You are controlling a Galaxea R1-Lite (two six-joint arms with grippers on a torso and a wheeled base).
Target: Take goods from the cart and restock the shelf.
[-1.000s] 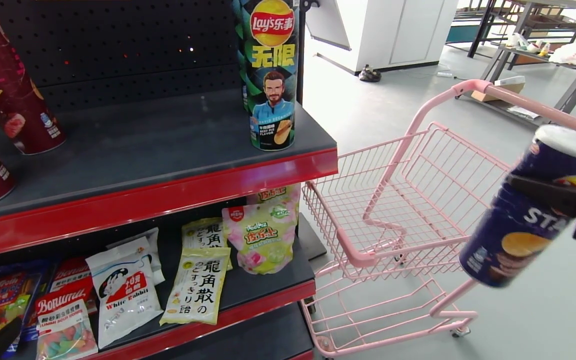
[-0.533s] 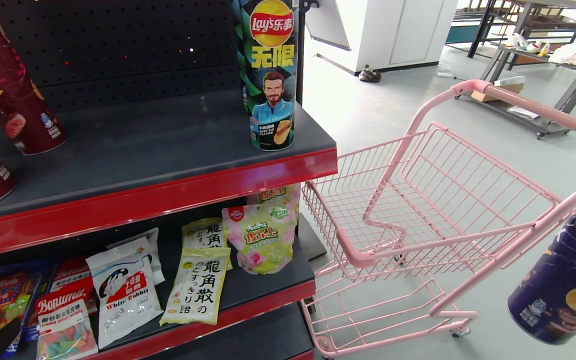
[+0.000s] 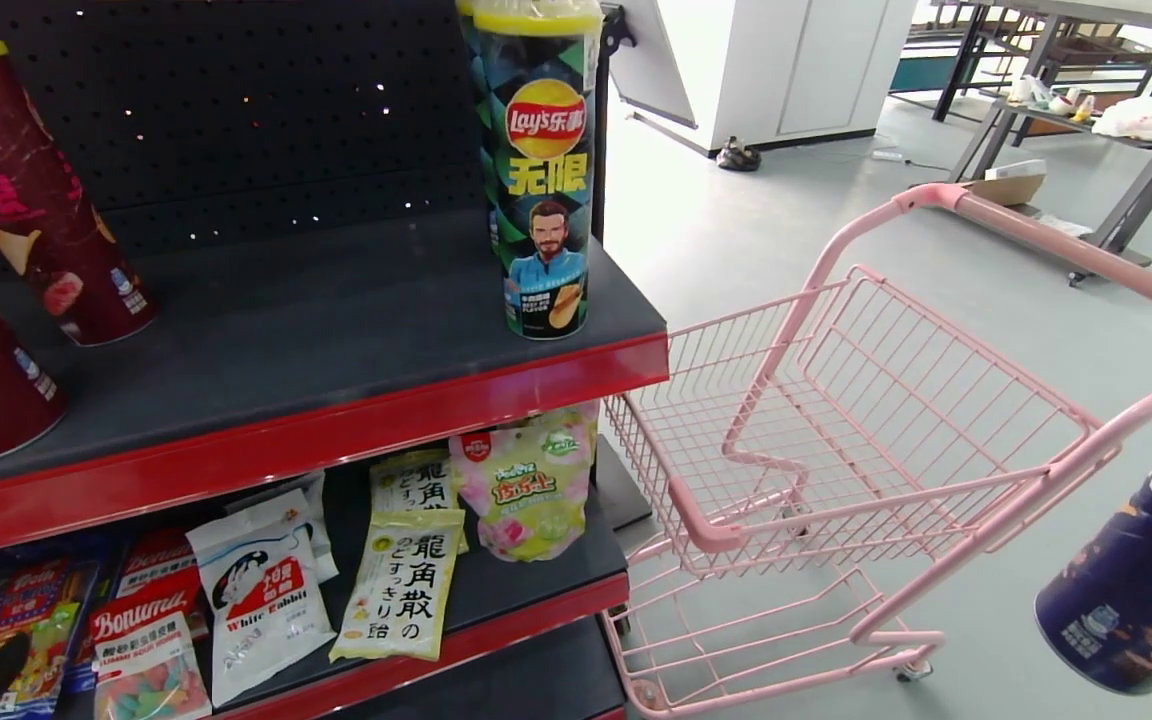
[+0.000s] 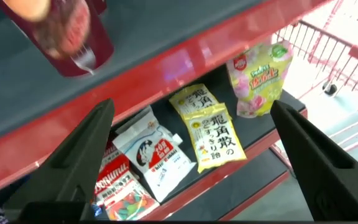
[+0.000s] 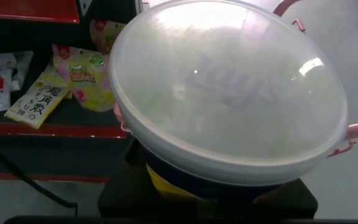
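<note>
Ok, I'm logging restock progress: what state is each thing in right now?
Pink cart, basket empty.
Blue chip can, lid on, clamped in the right end effector, outside that basket.
Left end effector, open, empty.
Green chip can, upright on the upper shelf, lidded.
Red chip cans, standing on the upper shelf.
Yellow candy bag, propped up on the lower shelf.

The left gripper has its fingers spread wide; the right gripper clamps a can.
</note>
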